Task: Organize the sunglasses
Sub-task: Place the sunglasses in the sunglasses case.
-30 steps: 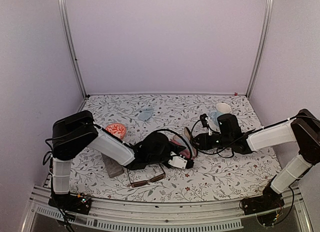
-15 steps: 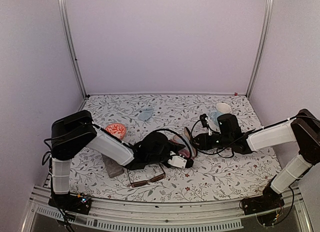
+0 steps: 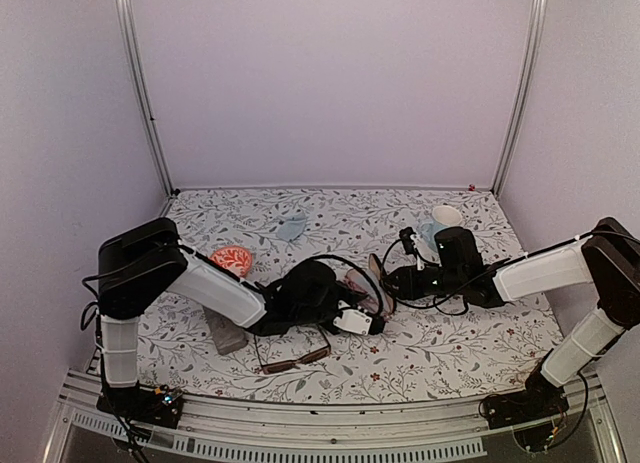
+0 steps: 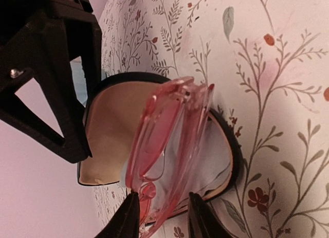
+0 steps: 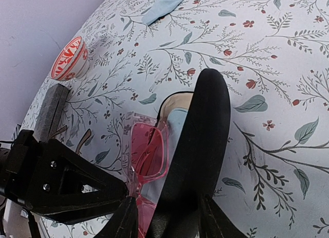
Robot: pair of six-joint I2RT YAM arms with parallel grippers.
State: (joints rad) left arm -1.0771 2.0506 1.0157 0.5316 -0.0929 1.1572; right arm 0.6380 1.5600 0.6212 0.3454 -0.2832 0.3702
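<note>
Seating matters now: my left jaws are open around the pink sunglasses [image 4: 169, 145], standing on edge in the black oval case [image 4: 108, 140] whose lid my right jaws clamp open, so I'd lay them flat, while the brown pair [image 3: 292, 361] lies near the grey case [image 3: 225, 335] on the bench [image 3: 450, 353].

2 prs sunglasses: pink pair [image 4: 169, 145], brown pair [image 3: 292, 361]. 2 cases: black oval case [image 4: 103, 140], grey case [image 3: 226, 334]. 1 red bowl [image 3: 231, 259], 1 blue cloth [image 3: 292, 227], 1 white cup [image 3: 446, 217].
</note>
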